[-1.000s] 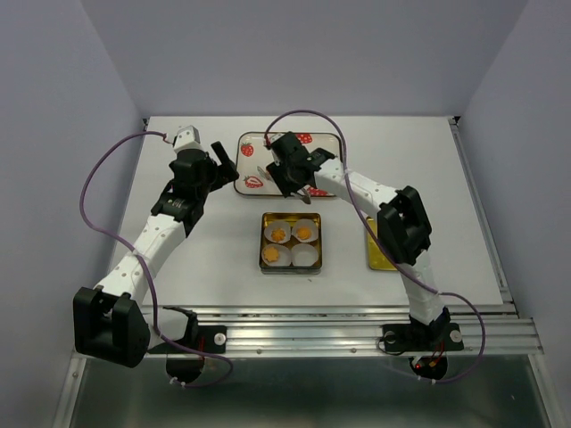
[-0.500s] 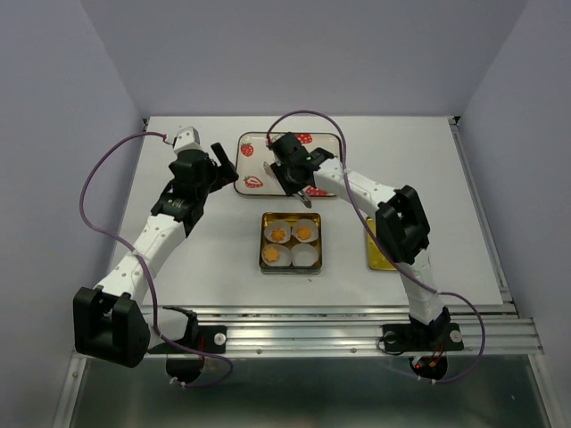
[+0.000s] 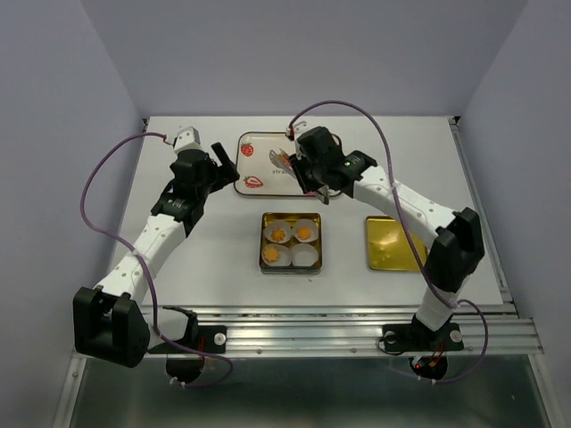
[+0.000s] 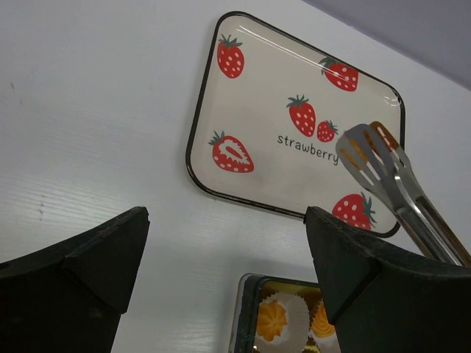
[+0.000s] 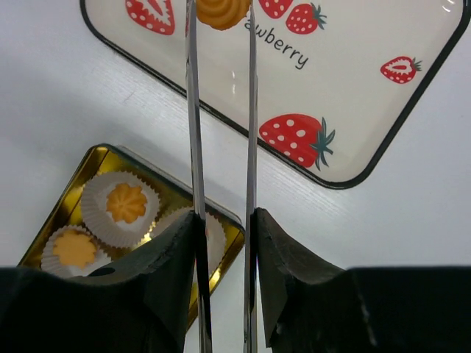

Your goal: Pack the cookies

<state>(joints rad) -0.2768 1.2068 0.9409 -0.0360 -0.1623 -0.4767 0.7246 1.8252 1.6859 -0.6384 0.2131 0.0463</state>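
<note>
Over far glossy strawberry tray (image 5: 368, 110), right gripper (image 5: 221, 220) pinches slim metal tongs (image 4: 401, 193) clamping ridged round cookie (image 5: 221, 11); left gripper (image 4: 224, 220) spread.

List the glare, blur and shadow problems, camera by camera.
Top external: even, soft light, faint shadows; the gold lid shows a sheen. Left wrist: the left end effector is a dark, soft foreground; glints on the strawberry tray rim. Right wrist: the tongs and cookie are fairly sharp, the cookie cropped by the top edge.
</note>
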